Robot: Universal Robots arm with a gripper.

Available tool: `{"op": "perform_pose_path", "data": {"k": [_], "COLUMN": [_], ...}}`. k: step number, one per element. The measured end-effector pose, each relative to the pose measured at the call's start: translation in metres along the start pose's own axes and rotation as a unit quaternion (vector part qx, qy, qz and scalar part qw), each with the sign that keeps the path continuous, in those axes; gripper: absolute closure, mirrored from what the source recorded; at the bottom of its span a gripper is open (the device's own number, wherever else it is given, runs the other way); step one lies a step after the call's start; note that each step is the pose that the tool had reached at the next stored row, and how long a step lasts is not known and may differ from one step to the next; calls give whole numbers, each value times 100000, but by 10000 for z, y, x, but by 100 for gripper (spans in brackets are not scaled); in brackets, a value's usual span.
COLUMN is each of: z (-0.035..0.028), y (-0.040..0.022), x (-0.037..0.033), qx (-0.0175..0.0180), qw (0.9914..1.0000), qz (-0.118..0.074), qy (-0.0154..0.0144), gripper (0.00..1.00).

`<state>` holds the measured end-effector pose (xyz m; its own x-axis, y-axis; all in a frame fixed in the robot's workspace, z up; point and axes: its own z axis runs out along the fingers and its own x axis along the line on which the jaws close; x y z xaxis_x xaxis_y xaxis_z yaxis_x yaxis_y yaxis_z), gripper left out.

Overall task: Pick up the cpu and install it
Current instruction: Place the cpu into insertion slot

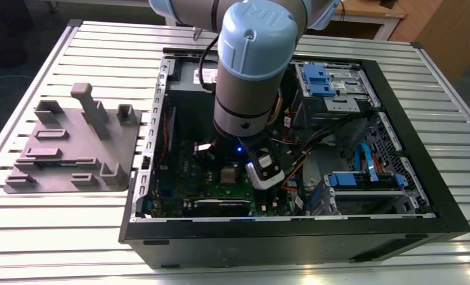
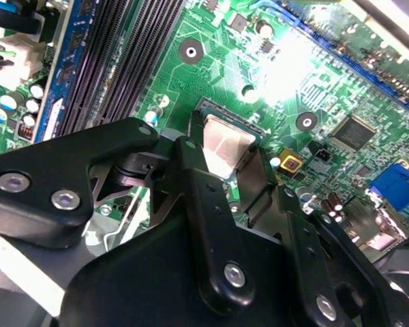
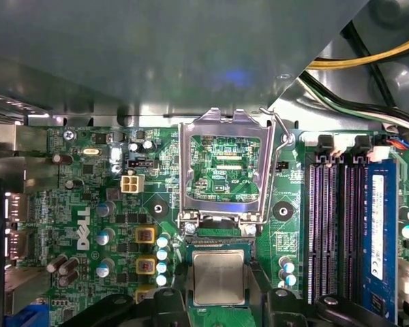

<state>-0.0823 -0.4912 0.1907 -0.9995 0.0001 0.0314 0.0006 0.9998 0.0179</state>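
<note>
The cpu sits flat at the socket on the green circuit board, silvery top showing. It is right at the hinge end of the metal frame, which is swung open. My jaws stand close on either side of it; whether they are clamped on it or let go, I cannot tell. Black memory slots run near the socket. My arm reaches down into the open computer case. The case lies on the slatted worktop, with a grey holder block beside it on the exterior view's left.
</note>
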Motion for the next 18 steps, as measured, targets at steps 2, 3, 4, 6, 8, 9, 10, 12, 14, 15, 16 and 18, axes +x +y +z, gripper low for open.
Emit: {"op": "perform_pose_path", "data": {"k": [2,3,4,6,8,9,10,12,14,15,16,18], "z": [5,6,9,15,17,18,18,18,18,21,24,29], "y": [0,-1,-1,-1,-1,0,0,0,0,0,0,-1], "x": [0,0,0,0,0,-1,0,0,0,-1,0,-1], "qx": [16,27,27,28,15,6,5,5,5,-2,-10,17], "qw": [100000,100000,100000,100000,100000,100000,100000,100000,100000,100000,100000,100000], "qz": [3,2,3,3,4,2,2,3,3,3,5,3], "qy": [8,14,16,14,9,4,5,3,1,-3,7,1], "gripper": [56,56,56,56,56,56,56,56,56,55,55,49]}}
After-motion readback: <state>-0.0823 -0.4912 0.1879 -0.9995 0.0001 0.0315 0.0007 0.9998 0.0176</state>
